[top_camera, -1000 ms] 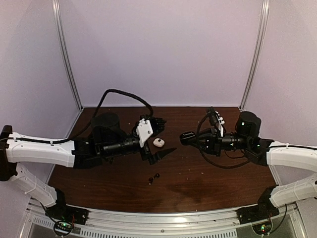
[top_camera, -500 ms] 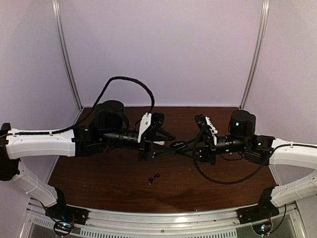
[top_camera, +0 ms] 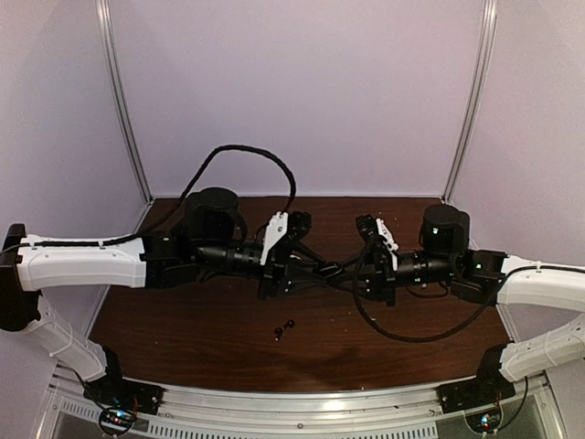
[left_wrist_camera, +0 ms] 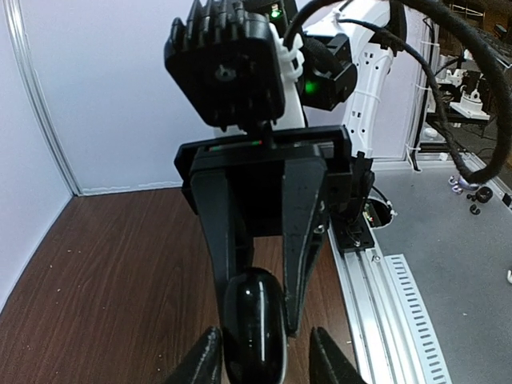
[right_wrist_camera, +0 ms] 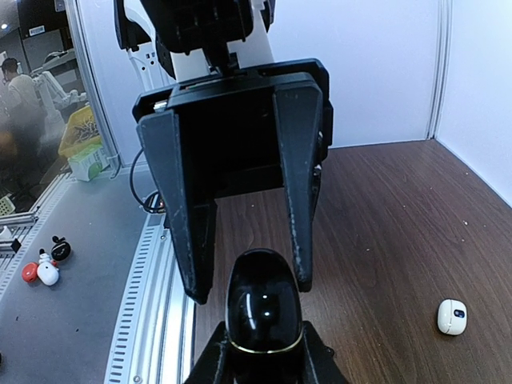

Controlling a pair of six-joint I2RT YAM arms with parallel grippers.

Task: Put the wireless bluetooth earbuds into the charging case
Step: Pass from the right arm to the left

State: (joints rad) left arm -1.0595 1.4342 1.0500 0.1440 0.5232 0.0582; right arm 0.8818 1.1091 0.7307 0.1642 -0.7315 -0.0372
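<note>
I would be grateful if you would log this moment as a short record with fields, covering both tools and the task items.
right tool: shut on the black charging case, held above the table
left tool: open, fingers either side of that case's far end; contact unclear
white case: lying on the table, untouched
black earbuds: loose on the table, nearer the arm bases than the tools
white earbuds: not seen in any view
</note>
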